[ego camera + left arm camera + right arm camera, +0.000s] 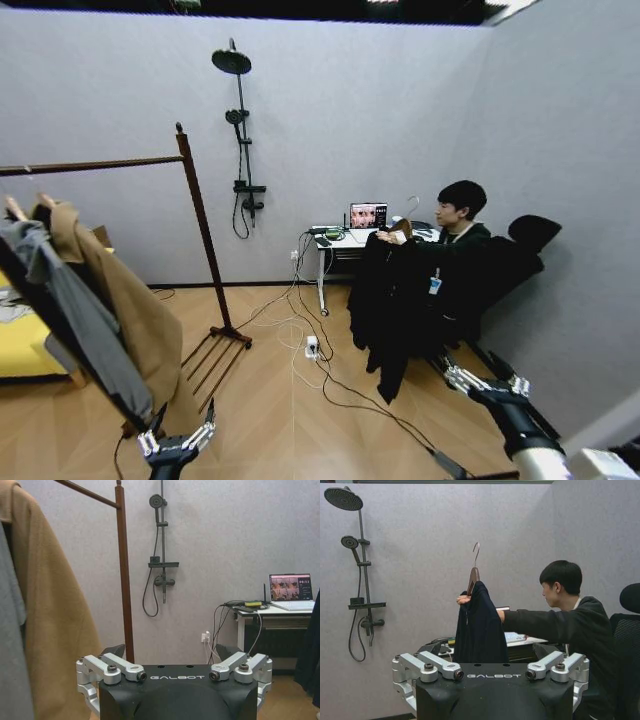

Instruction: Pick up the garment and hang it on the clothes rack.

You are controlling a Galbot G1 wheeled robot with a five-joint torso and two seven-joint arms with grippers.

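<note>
Mock home studio: wall shower stand (240, 140)

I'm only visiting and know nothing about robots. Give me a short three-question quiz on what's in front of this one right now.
1. True or false: the black coat already hangs on the rack.
2. Who or what holds the black coat's hanger? A) the left tool B) the right tool C) a person's hand
3. Fill in: on the rack, beside the grey coat, hangs a ____ coat.

Key
1. False: it is held up away from the rack, near the desk.
2. C: the hand grips it; the left tool and right tool sit low, both open and empty.
3. Tan.
</note>
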